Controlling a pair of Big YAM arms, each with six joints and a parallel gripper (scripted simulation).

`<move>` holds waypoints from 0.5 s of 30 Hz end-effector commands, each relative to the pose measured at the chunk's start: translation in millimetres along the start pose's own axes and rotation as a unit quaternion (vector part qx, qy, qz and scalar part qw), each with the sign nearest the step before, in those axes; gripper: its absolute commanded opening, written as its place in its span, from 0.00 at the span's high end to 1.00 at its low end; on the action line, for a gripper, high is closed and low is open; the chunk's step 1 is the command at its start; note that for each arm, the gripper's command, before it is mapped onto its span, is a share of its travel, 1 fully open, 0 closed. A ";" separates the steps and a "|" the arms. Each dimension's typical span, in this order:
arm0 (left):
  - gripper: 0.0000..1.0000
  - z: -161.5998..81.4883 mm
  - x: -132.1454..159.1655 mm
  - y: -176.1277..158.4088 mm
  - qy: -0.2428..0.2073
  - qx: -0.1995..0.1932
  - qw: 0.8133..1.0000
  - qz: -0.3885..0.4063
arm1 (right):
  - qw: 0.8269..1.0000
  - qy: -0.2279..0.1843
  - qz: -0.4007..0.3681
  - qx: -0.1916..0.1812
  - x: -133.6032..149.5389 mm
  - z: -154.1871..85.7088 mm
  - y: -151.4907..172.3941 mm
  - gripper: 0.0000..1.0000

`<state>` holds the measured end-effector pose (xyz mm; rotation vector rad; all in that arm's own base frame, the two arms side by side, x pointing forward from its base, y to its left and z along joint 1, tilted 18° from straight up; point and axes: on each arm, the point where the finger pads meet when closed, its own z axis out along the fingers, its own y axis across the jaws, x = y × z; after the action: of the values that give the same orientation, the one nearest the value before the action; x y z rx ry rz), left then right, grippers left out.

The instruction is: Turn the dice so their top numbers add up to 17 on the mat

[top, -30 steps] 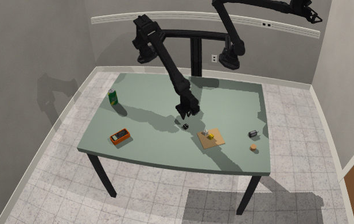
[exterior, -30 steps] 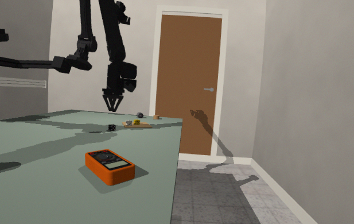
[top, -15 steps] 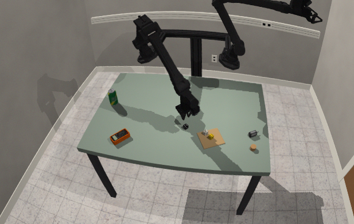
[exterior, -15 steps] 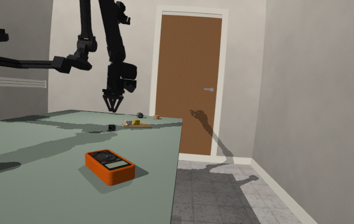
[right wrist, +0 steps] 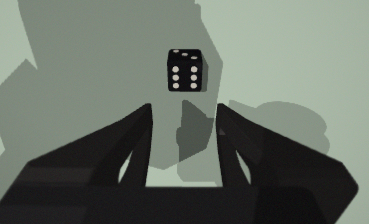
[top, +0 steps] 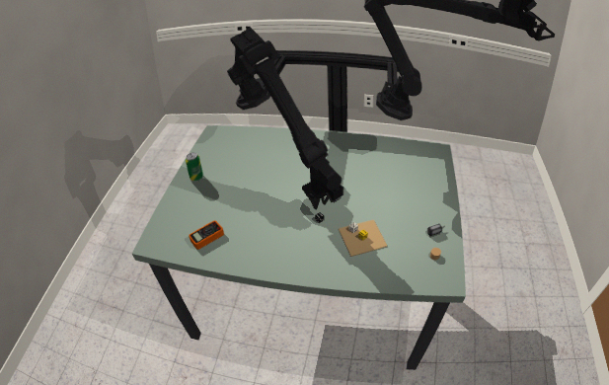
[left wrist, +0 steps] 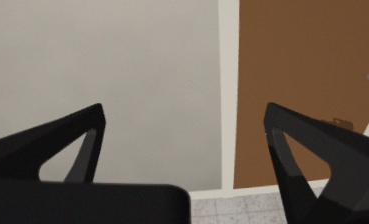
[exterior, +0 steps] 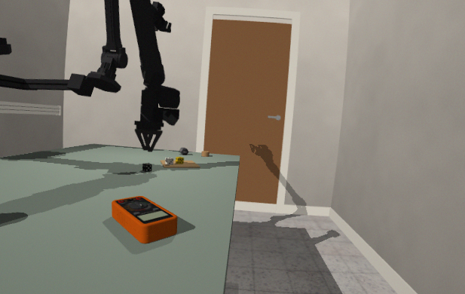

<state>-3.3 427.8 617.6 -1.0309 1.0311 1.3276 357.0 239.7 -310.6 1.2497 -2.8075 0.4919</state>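
And here the right fingers hang part-open, nothing between them, the black die on the bench just beyond their tips; likely light and stiff, best pinched squarely across opposite sides.
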 end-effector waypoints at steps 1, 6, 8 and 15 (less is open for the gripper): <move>0.00 -10.6 -24.7 4.3 -0.030 -0.005 1.000 -0.003 | 1.000 -0.010 0.002 0.001 -11.0 10.5 -6.0 0.61; 0.00 -10.6 -24.7 4.3 -0.030 -0.005 1.000 -0.003 | 1.000 -0.009 0.000 0.001 -10.0 15.2 -4.2 0.61; 0.00 -10.6 -24.7 4.3 -0.030 -0.005 1.000 -0.003 | 1.000 -0.011 0.003 0.001 -11.9 18.6 -6.4 0.61; 0.00 -10.6 -24.7 4.3 -0.030 -0.005 1.000 -0.003 | 1.000 -0.009 0.002 0.001 -9.4 29.7 -6.1 0.61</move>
<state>-3.3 427.8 617.6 -1.0309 1.0311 1.3276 358.3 233.1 -330.4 1.2490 -2.8058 0.4913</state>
